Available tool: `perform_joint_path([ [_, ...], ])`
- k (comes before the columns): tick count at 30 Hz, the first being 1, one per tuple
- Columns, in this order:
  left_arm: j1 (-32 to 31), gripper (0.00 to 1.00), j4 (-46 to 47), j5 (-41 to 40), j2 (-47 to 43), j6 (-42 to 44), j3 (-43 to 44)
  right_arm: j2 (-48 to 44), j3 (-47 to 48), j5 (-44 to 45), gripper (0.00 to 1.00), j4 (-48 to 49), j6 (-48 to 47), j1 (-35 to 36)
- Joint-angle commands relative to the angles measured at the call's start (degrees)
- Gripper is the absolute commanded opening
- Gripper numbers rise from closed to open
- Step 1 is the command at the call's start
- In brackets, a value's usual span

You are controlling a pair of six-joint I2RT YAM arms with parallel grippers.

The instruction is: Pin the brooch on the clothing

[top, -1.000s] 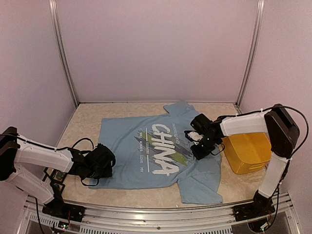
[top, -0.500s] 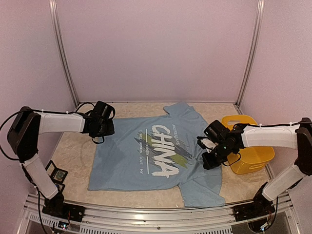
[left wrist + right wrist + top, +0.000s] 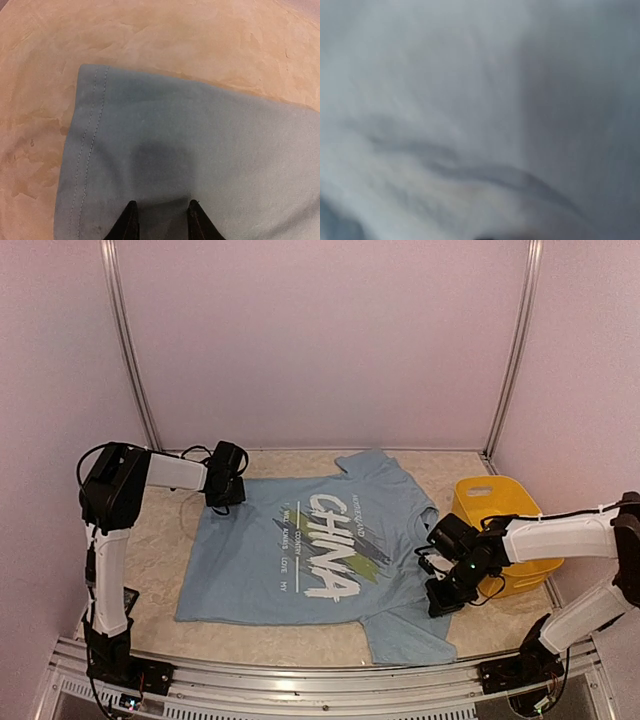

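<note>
Your light blue short-sleeved cotton T-shirt (image 3: pixel 310 550) w/ white "CHINA" print lies flat mid-table; left gripper (image 3: pixel 226 487) sits at its 10 o'clock hem corner, fingers (image 3: pixel 126 222) part-spread, over fabric; right gripper (image 3: pixel 445 592) at shirt's 4 o'clock, fingers pressed together on cloth, beside yellow plastic bin (image 3: pixel 520 558); brooch not visible.

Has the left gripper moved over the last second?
Yes. The left gripper went from the near left of the T-shirt to its far left corner, nearer the back wall.

White "CHINA" lettering — on light blue T-shirt (image 3: pixel 300 550), chest
</note>
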Motion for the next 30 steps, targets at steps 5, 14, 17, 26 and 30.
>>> perform_joint_path([
  [5,1.22,0.32,-2.18,0.45,4.52,3.4,2.77,-3.57,-3.5,-4.56,0.0,-3.8,2.53,1.38],
  [14,0.66,0.5,-3.16,4.58,-14.16,8.95,-2.73,1.44,20.67,5.69,0.17,-2.14,-10.67,1.07],
  [17,1.54,0.55,-5.59,7.52,-22.37,7.7,-8.79,3.39,25.48,5.75,0.42,5.56,-15.63,0.7],
  [26,4.06,0.66,-14.24,16.77,-44.16,1.51,-20.99,7.23,27.22,2.83,1.0,20.7,-22.49,-3.27],
  [30,5.8,0.68,-12.93,16.7,-53.49,-4.48,-27.83,7.15,26.48,-0.26,1.0,26.03,-20.77,-6.97],
])
